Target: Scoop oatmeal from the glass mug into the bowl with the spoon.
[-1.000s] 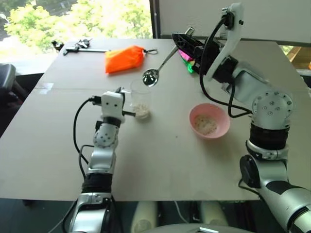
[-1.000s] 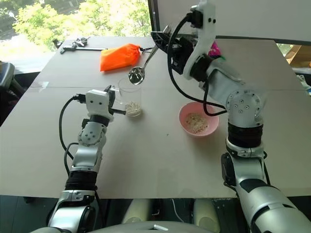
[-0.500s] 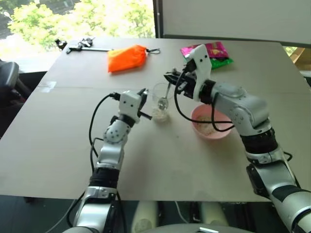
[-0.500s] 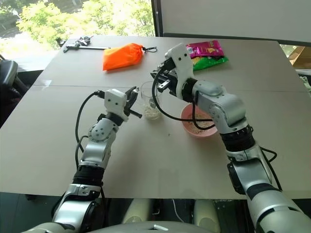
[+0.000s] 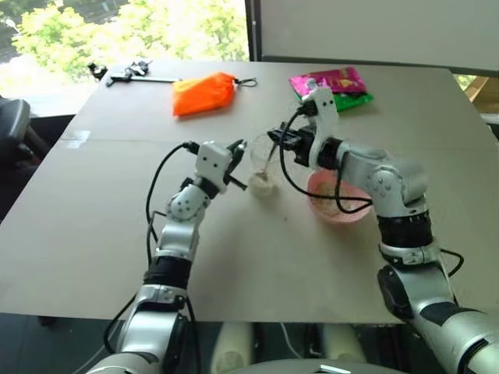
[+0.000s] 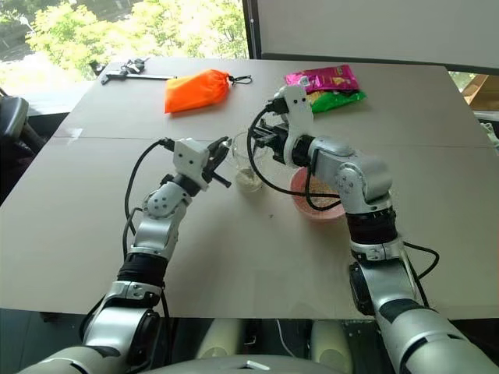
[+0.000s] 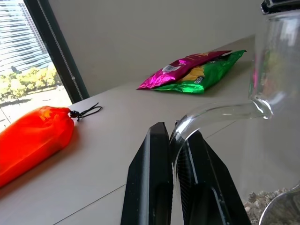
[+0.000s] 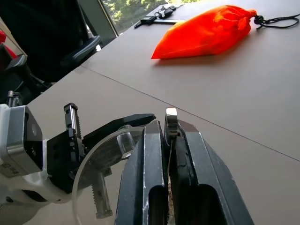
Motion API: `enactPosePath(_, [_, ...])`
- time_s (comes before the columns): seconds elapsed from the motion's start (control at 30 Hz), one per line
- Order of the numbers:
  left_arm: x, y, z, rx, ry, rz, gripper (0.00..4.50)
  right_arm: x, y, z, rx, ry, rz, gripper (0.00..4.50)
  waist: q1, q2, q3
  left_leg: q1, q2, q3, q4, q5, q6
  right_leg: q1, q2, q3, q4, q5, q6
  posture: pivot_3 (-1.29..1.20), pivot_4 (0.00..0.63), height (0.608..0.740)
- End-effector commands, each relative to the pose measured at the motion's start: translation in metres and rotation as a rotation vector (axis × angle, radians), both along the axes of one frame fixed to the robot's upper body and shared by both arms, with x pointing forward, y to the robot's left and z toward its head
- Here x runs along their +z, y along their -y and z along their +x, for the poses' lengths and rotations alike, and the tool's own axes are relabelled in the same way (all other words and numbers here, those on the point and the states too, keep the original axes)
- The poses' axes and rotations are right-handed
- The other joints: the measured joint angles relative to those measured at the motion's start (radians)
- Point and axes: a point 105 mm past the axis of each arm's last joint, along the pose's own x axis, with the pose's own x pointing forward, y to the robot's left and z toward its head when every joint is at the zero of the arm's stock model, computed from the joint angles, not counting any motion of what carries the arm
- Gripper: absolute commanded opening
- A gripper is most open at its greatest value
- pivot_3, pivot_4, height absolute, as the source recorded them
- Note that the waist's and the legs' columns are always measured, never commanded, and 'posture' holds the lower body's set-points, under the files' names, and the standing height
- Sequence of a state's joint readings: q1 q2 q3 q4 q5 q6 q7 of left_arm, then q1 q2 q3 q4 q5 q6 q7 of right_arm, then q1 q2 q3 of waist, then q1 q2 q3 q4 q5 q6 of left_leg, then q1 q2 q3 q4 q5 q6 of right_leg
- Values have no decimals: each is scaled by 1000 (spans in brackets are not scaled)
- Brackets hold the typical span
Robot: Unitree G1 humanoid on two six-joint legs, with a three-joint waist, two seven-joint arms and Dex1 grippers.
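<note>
I see the table (image 5: 93, 234) spread wide and pale, with both arms meeting near its middle. My right gripper (image 8: 167, 140) is clamped on the handle of the spoon (image 5: 267, 158), which slants down into the glass mug (image 5: 261, 165) — the head sits low inside, at the heap of oatmeal (image 5: 263, 185) on the mug's bottom. My left gripper (image 7: 172, 145) is pinched tight on the mug's clear curved handle, seen between its two black fingers in the left wrist view; the mug stands upright on the table.

Taking the mug as the clock centre in the head view, the pink bowl (image 5: 351, 212) sits at about four o'clock, near the mug but apart from it, partly behind my right forearm, with a little oatmeal showing inside. The orange pouch (image 5: 203, 93) lies at about eleven o'clock, well apart, its black drawstring trailing toward the right. The snack packets (image 5: 335, 82) — one magenta, one green — lie at about one o'clock, at the far side of the table. A dark metal tool (image 5: 125, 75) rests at the far left corner, near the window edge; I cannot make out what it is.
</note>
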State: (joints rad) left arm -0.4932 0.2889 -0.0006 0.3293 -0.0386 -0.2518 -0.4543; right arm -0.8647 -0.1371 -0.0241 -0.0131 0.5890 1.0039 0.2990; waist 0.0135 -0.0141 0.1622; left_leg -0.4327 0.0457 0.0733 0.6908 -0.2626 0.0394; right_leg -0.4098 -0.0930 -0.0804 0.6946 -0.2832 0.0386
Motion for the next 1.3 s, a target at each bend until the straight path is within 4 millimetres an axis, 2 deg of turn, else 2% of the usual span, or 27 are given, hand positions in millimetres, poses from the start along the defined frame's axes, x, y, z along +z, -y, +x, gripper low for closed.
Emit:
enactPosePath(0.03, [-5, 8, -3, -37, -4, 17, 17, 31, 8, 0, -27, 62, 53, 0, -2, 0, 0, 0, 0, 0, 0, 0, 0, 0, 0, 0, 0, 0, 0, 0, 150, 696])
enactPosePath(0.1, [-7, 9, -3, -38, -13, 12, 17, 42, 12, -2, -41, 90, 62, 0, -2, 0, 0, 0, 0, 0, 0, 0, 0, 0, 0, 0, 0, 0, 0, 0, 150, 696])
enactPosePath(0.27, [-10, 10, -2, -36, -23, -1, 17, 56, 17, -5, -57, 116, 79, 0, -1, 0, 0, 0, 0, 0, 0, 0, 0, 0, 0, 0, 0, 0, 0, 0, 150, 696])
enactPosePath(0.67, [-14, 11, 3, -24, -43, -50, 17, 73, 27, -11, -80, 169, 74, 0, 0, 0, 0, 0, 0, 0, 0, 0, 0, 0, 0, 0, 0, 0, 0, 0, 150, 696])
enactPosePath(0.97, [-13, 6, 10, 10, -58, -112, 17, 71, 21, -23, -15, 165, 83, 0, -1, 0, 0, 0, 0, 0, 0, 0, 0, 0, 0, 0, 0, 0, 0, 0, 150, 696])
enactPosePath(1.13, [-14, 6, 11, 15, -64, -124, 17, 71, 24, -21, -26, 128, 137, 0, -1, 0, 0, 0, 0, 0, 0, 0, 0, 0, 0, 0, 0, 0, 0, 0, 150, 696])
enactPosePath(1.3, [-12, 9, 10, 2, -50, -129, 17, 56, 32, -12, -94, 43, 173, 0, -1, 0, 0, 0, 0, 0, 0, 0, 0, 0, 0, 0, 0, 0, 0, 0, 150, 696])
